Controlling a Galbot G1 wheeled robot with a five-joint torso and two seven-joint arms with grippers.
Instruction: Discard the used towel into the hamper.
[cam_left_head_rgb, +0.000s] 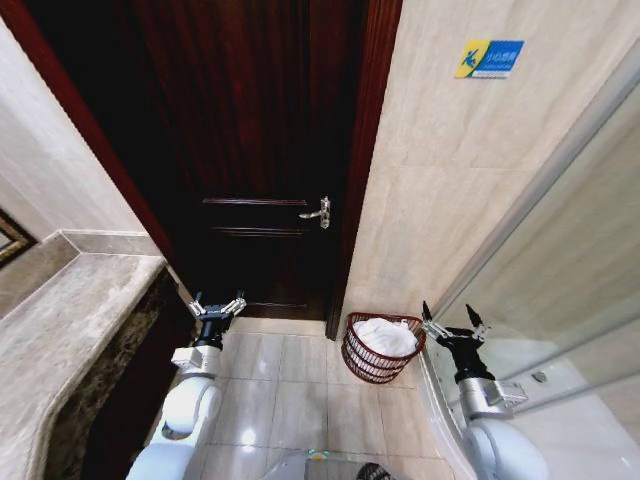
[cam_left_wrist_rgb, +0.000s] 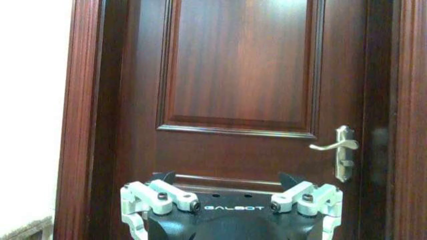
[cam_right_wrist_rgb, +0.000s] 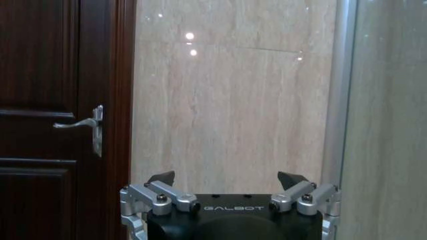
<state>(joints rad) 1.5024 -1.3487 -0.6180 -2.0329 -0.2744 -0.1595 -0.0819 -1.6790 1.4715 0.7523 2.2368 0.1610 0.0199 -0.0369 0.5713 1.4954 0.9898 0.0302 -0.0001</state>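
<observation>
The hamper (cam_left_head_rgb: 366, 362), a small round reddish-brown ribbed basket, stands on the floor by the tiled wall to the right of the door. A white towel (cam_left_head_rgb: 385, 336) lies crumpled inside it. My right gripper (cam_left_head_rgb: 454, 319) hangs open just right of the hamper, well above its rim, holding nothing. In the right wrist view the right gripper (cam_right_wrist_rgb: 227, 178) faces the beige wall. My left gripper (cam_left_head_rgb: 218, 304) is open and empty farther left, in front of the door. In the left wrist view the left gripper (cam_left_wrist_rgb: 227, 177) points at the door panel.
A dark wooden door (cam_left_head_rgb: 255, 150) with a silver lever handle (cam_left_head_rgb: 318, 212) is shut ahead. A marble counter (cam_left_head_rgb: 60, 330) runs along the left. A glass shower panel (cam_left_head_rgb: 560, 270) and its raised sill bound the right. Tiled floor (cam_left_head_rgb: 285, 385) lies between.
</observation>
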